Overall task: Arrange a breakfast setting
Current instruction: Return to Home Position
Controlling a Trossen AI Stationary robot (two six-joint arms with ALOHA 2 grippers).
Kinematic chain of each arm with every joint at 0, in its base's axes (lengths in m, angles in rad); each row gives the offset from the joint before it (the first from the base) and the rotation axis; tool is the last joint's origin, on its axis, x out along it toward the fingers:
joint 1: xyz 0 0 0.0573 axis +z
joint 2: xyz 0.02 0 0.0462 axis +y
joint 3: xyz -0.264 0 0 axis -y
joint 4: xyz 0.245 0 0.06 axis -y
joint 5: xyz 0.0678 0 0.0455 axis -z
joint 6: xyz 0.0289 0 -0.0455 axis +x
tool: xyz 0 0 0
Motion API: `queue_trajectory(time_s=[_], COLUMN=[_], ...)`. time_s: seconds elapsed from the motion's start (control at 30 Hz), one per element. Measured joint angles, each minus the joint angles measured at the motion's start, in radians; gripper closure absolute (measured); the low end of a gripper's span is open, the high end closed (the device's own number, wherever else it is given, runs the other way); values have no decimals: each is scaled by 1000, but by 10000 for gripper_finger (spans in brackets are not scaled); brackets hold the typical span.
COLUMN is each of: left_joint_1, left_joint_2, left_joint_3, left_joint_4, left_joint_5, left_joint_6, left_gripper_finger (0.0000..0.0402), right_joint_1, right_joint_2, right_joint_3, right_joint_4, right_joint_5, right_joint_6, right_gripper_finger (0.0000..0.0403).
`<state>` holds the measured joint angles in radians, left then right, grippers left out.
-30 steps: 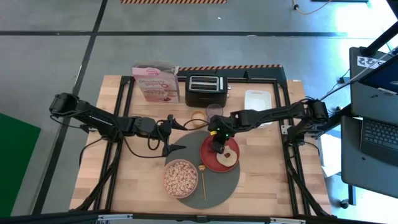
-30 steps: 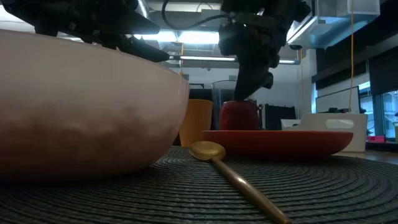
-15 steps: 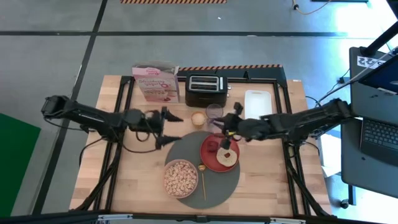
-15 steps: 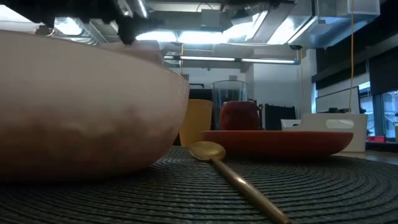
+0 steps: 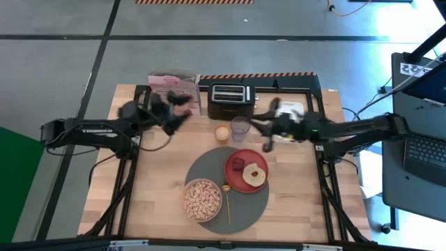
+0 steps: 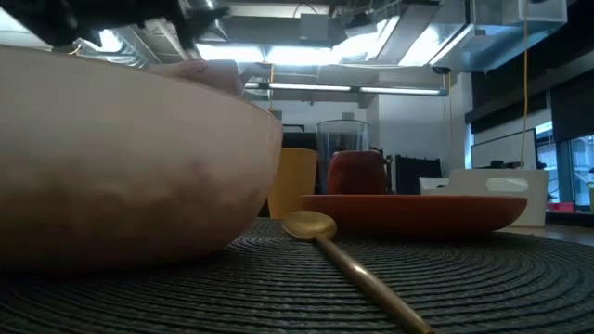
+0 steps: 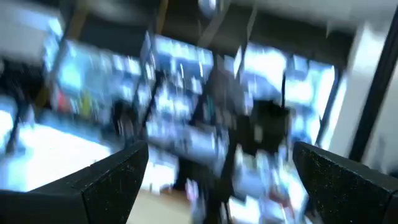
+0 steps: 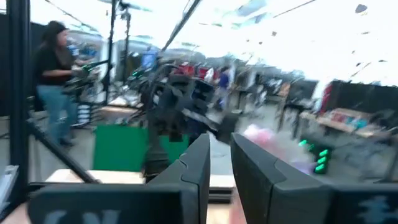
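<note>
Breakfast setting laid on mat (image 5: 209,167): plate (image 5: 240,184), bowl (image 5: 186,196), spoon (image 5: 227,202) between them. Left gripper (image 5: 180,111) spread wide, by cereal box (image 5: 171,84). Right gripper (image 5: 268,136) nearly closed, empty, nearer plate. Setting lay frontward of both grippers, untouched.

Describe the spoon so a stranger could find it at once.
Find the large round dark-grey mat on the wooden table. On it, just beside the pale round bowl of tan cereal, lies a thin golden spoon: the only slender, shiny thing among round ones.
</note>
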<state>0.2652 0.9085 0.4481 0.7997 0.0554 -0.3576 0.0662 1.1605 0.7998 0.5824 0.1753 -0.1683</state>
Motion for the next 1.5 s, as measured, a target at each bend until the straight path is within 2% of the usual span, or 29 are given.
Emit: queue_trajectory(time_s=[0.1, 0.27, 0.37, 0.43, 0.57, 0.67, 0.83, 1.07, 1.2, 1.33, 1.5], left_joint_1=[33, 27, -5, -34, -102, -160, -237, -290, -293, -293, -293], left_joint_2=[-72, -255, -367, -421, -482, -493, -492, -493, -498, -499, -496], left_joint_3=[-28, -130, -194, -225, -255, -272, -322, -439, -441, -441, -441], left_joint_4=[133, 89, 87, 57, -130, -194, -194, -139, -170, -169, -269], left_joint_5=[-18, 28, 11, 6, -31, -125, -292, -424, -482, -501, -465], left_joint_6=[-6, -7, -8, -11, -33, -37, -61, -139, -151, -75, -103], left_gripper_finger=[5, 5, 5, 5, 5, 5, 5, 5, 5, 5, 5], right_joint_1=[0, 61, 136, 189, 269, 272, 251, 241, 240, 240, 241], right_joint_2=[-160, -449, -596, -647, -726, -796, -927, -1055, -1101, -1130, -1156], right_joint_3=[-94, -197, -217, -218, -224, -252, -405, -626, -707, -755, -763], right_joint_4=[-3, -57, -216, -302, -472, -443, -260, -6, 91, 61, -222], right_joint_5=[59, 234, 357, 441, 603, 676, 669, 618, 621, 616, 562], right_joint_6=[-51, -160, -179, -178, -179, -178, -178, -176, -179, -157, 38], right_gripper_finger=[336, 336, 336, 336, 336, 336, 336, 336, 336, 336, 336])
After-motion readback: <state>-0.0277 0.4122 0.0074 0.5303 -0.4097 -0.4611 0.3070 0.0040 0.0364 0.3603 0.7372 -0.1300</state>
